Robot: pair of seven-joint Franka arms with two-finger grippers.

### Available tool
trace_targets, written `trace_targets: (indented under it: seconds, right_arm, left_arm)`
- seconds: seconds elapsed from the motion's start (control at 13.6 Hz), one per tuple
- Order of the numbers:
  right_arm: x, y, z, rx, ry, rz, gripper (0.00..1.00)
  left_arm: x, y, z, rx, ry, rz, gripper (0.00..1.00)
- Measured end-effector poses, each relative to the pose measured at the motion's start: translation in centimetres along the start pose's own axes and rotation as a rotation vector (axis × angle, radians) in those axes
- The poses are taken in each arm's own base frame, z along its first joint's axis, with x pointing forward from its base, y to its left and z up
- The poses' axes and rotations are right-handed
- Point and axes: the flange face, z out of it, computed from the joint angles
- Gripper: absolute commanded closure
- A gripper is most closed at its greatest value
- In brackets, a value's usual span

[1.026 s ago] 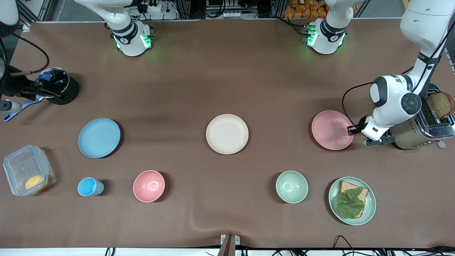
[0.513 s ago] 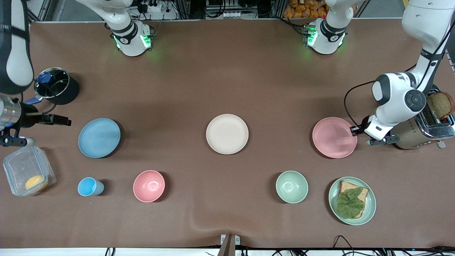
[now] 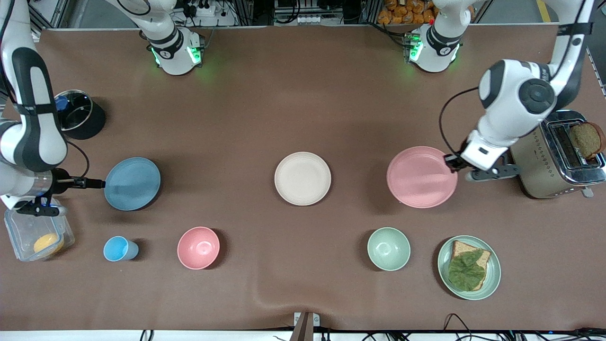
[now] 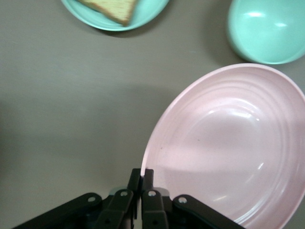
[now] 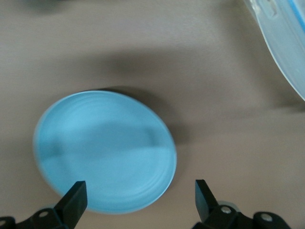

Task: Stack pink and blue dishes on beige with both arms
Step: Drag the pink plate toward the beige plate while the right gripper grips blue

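Observation:
The pale pink plate [image 3: 420,176] hangs tilted above the table between the beige plate [image 3: 302,178] and the toaster. My left gripper [image 3: 450,163] is shut on its rim at the toaster end; in the left wrist view the gripper [image 4: 141,177] pinches the pink plate [image 4: 228,152] at its edge. The light blue plate [image 3: 132,183] lies flat toward the right arm's end of the table. My right gripper [image 3: 98,183] is still well above the table, short of that plate's rim, open. In the right wrist view the gripper [image 5: 139,199] has yet to reach the edge of the blue plate [image 5: 105,150].
A pink bowl [image 3: 198,247], blue cup [image 3: 118,248], green bowl [image 3: 388,248] and green plate with bread [image 3: 490,279] lie nearer the front camera. The toaster [image 3: 544,166] stands beside the left gripper. A clear container [image 3: 28,227] and black pot [image 3: 90,121] flank the right arm.
The left gripper has lifted the pink plate and carried it toward the beige plate. The right arm has swung from the pot down toward the blue plate's rim.

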Motion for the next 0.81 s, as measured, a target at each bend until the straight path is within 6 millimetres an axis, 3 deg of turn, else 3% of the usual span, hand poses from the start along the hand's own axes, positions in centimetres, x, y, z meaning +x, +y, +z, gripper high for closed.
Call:
trace_targets:
  seconds: [0.15, 0.44, 0.66, 0.81]
  right_arm:
    - [-0.5, 0.9, 2.9, -0.006, 0.033, -0.007, 0.00]
    - [-1.8, 0.3, 7.5, -0.010, 0.049, -0.013, 0.00]
    - [-2.2, 0.2, 9.0, -0.010, 0.045, -0.014, 0.02]
    - [-2.0, 0.3, 9.6, -0.012, 0.052, -0.015, 0.50]
  left_arm:
    - [-1.0, 3.2, 0.4, -0.016, -0.014, -0.025, 1.00]
    - [-1.9, 5.4, 1.8, -0.027, -0.047, -0.044, 1.00]
    - [-2.7, 6.7, 2.1, -0.026, -0.057, -0.039, 1.00]
    - [-2.7, 6.7, 2.1, -0.023, -0.062, -0.040, 1.00]
